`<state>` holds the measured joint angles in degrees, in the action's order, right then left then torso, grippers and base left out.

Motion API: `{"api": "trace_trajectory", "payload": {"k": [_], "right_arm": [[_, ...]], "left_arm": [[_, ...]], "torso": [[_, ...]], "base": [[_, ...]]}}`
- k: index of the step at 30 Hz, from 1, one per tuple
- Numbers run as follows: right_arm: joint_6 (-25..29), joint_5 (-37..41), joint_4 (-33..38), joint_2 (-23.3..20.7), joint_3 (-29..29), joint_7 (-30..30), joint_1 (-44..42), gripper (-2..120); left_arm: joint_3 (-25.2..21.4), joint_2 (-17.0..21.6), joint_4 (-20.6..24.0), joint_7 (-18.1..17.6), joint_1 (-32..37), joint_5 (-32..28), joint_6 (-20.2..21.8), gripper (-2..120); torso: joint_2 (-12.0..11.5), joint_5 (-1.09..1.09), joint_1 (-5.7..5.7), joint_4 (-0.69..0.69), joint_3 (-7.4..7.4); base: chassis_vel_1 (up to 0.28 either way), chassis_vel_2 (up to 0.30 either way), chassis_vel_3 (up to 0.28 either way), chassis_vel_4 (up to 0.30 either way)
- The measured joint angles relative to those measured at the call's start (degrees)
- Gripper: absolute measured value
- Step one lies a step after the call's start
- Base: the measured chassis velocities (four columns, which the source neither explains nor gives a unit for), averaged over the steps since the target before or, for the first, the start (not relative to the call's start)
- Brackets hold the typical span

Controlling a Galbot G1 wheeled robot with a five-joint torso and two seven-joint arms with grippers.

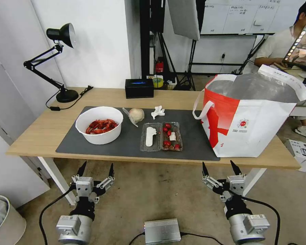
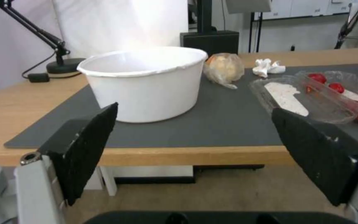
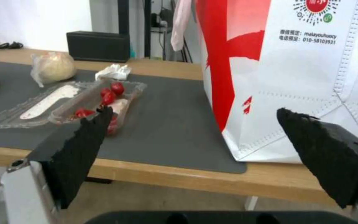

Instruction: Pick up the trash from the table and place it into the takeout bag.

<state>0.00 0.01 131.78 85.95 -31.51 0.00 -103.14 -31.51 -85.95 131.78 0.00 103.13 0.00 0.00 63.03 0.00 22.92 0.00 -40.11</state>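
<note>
Before the counter's (image 1: pixel 40 136) near edge, your left tool (image 1: pixel 96 169) and right tool (image 1: pixel 222 167) are hovering released; four trash pieces are lying beside one takeout bag (image 1: pixel 258 132).

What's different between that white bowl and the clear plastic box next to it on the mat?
The white bowl is round, deep and opaque; the clear clamshell is flat, rectangular and see-through. The bowl holds a heap of red crayfish shells, while the clamshell lies folded open with a few red fruits in one half. The bowl sits nearer the left end effector, the clamshell nearer the takeout bag. Both rest on the dark mat.
</note>
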Motion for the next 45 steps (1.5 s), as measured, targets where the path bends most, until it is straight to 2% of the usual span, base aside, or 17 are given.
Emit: {"api": "trace_trajectory", "payload": {"k": [19, 23, 25, 26, 27, 31, 32, 34, 38, 45], "right_arm": [[0.07, 0.13, -0.05, -0.07, -0.21, 0.00, 0.00, 100], [1.93, 2.22, -0.93, -1.36, -3.91, -0.06, -0.41, 100], [3.59, 4.21, -1.69, -2.73, -8.15, 0.01, -0.87, 100], [3.59, 4.21, -1.69, -2.73, -8.15, 0.01, -0.87, 100], [4.01, 4.76, -1.67, -2.98, -8.50, -0.21, -0.97, 100], [7.51, 9.60, -1.48, -5.52, -14.12, -0.64, -2.30, 100], [8.06, 10.74, -1.22, -6.08, -14.79, -0.79, -2.51, 100], [8.34, 11.62, -0.58, -6.55, -14.69, -1.15, -2.61, 100], [8.52, 12.44, 0.20, -6.87, -13.53, -1.82, -2.56, 100], [8.52, 12.46, 0.06, -6.94, -13.22, -2.16, -2.45, 100]], "left_arm": [[-0.10, 0.13, -0.40, 0.09, -0.10, -0.63, -0.35, 100], [-0.49, 0.51, -1.48, 0.66, -0.38, -2.32, -1.41, 100], [-1.19, 1.15, -3.26, 1.66, -0.81, -4.84, -2.95, 100], [-1.19, 1.15, -3.26, 1.66, -0.81, -4.84, -2.95, 100], [-1.10, 1.22, -3.43, 2.01, -0.88, -5.36, -3.29, 100], [-2.41, 2.44, -5.98, 4.03, -1.60, -10.20, -6.24, 100], [-2.80, 2.83, -6.82, 4.78, -1.85, -11.79, -7.23, 100], [-3.29, 3.34, -7.84, 5.70, -2.14, -13.76, -8.48, 100], [-5.35, 5.32, -11.99, 9.30, -3.38, -21.69, -13.42, 100], [-6.22, 6.72, -14.06, 11.20, -4.23, -26.22, -15.40, 100]], "torso": [[0.00, 0.00, 0.00, 0.00, 0.00], [0.00, 0.00, 0.00, 0.01, 0.00], [0.00, -0.05, 0.00, -0.03, 0.00], [0.00, -0.05, 0.00, -0.03, 0.00], [0.00, 0.04, 0.00, 0.00, 0.00], [0.00, -0.04, 0.00, -0.01, 0.00], [0.00, 0.00, 0.00, -0.03, 0.00], [0.00, 0.02, 0.00, -0.01, 0.00], [0.00, -0.01, 0.00, 0.00, 0.00], [0.00, 0.01, 0.00, 0.00, 0.00]], "base": [[0.000, 0.000, 0.000, 0.000], [0.000, 0.000, 0.000, 0.000], [0.000, 0.000, 0.000, 0.000], [0.000, 0.000, 0.000, 0.000], [0.000, 0.000, 0.000, 0.000], [0.000, 0.000, 0.000, 0.000], [0.000, 0.000, 0.000, 0.000], [0.000, 0.000, 0.000, 0.000], [0.000, 0.000, 0.000, 0.000], [0.000, 0.000, 0.000, 0.000]]}}
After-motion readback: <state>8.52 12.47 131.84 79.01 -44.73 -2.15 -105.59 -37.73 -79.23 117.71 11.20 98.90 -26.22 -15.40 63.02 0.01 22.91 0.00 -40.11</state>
